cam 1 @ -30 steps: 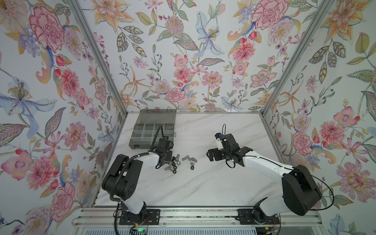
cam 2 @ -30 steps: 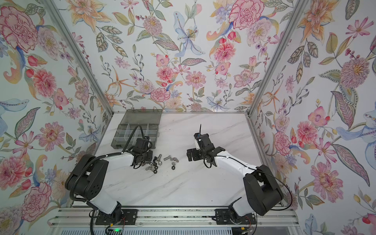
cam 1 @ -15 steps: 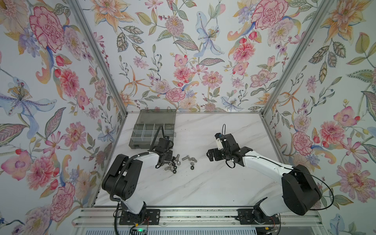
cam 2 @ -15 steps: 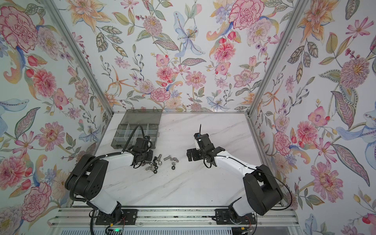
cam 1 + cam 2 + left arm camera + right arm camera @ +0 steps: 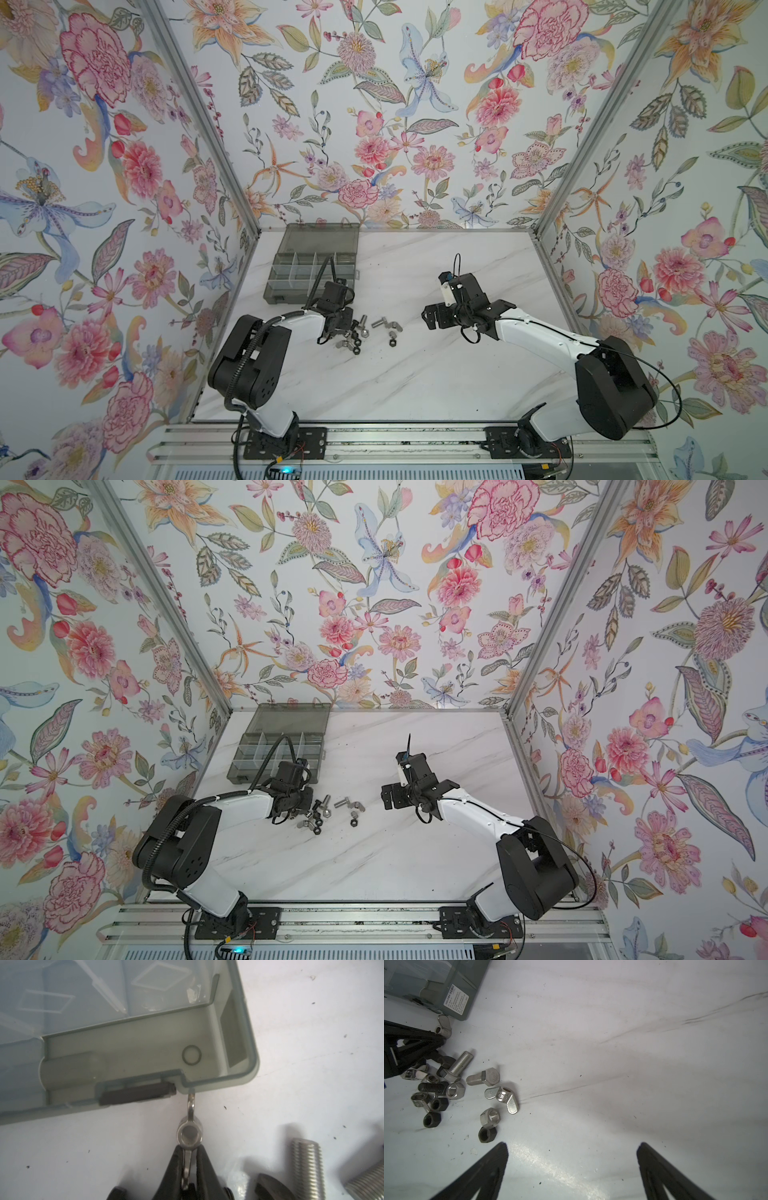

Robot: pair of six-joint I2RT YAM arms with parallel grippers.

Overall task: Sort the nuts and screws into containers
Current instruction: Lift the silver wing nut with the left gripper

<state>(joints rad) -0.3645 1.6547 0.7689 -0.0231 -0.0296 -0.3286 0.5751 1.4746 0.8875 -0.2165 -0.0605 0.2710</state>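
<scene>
Nearest me lie the loose screws (image 5: 459, 1067) and nuts (image 5: 490, 1116), silver and black, heaped together on the table (image 5: 612, 1064) with a few strays. About level with them, off to the right, my right claw (image 5: 572, 1147) hangs released, its jaws wide apart and touching none of them. At the pile's far edge my left claw (image 5: 188, 1154) is still closing on one wing of a silver wing nut (image 5: 189, 1133). Its free wing reaches the front corner of the organiser box (image 5: 252, 1059), though I cannot tell if they touch. Farther on, the cells (image 5: 305, 264) stand uncovered, and the lid (image 5: 320, 239) lies flat behind them.
</scene>
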